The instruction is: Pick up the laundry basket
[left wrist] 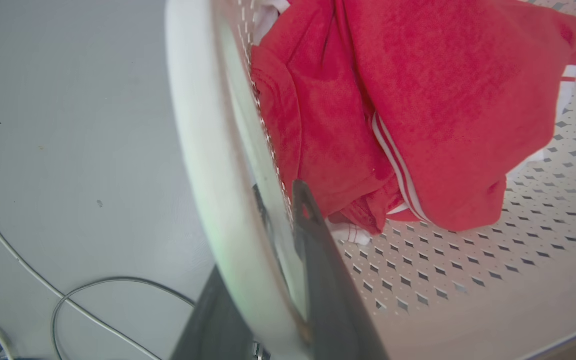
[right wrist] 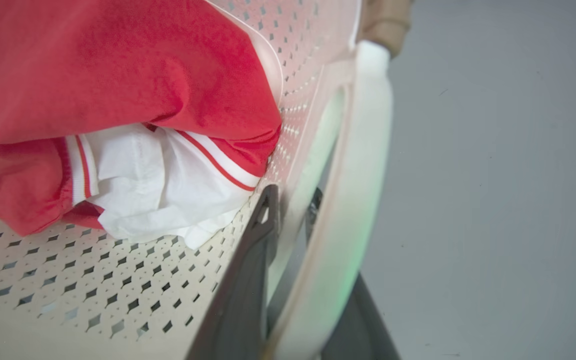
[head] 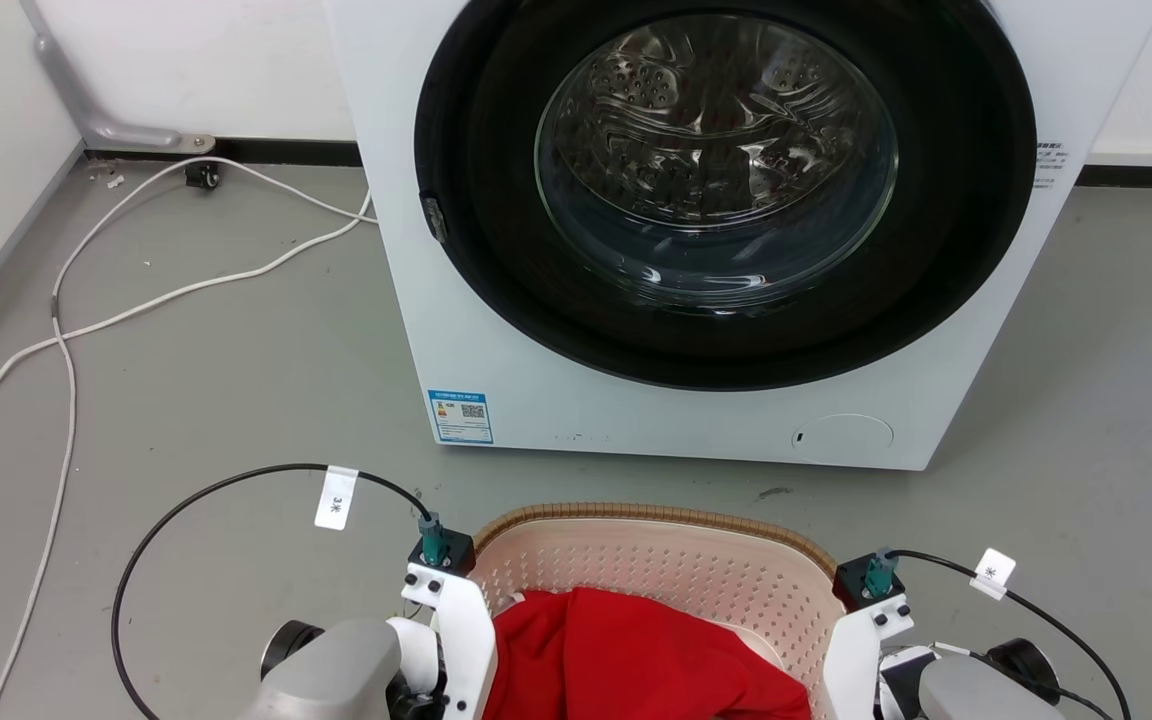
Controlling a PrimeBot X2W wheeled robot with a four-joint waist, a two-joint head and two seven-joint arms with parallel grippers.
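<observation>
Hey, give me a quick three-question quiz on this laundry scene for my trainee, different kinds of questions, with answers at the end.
1. What lies in the laundry basket? A: a red garment. B: a blue towel. C: nothing.
2. True or false: the left gripper and right gripper each have one finger inside the basket's wall and one outside.
3. Fill in: in the head view, just beyond the basket stands the white ____.
Key: 1 A. 2 true. 3 washing machine.

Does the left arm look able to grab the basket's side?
Looks like yes: the left gripper straddles the laundry basket wall, one finger inside, one outside, jaws seemingly closed on it.
</observation>
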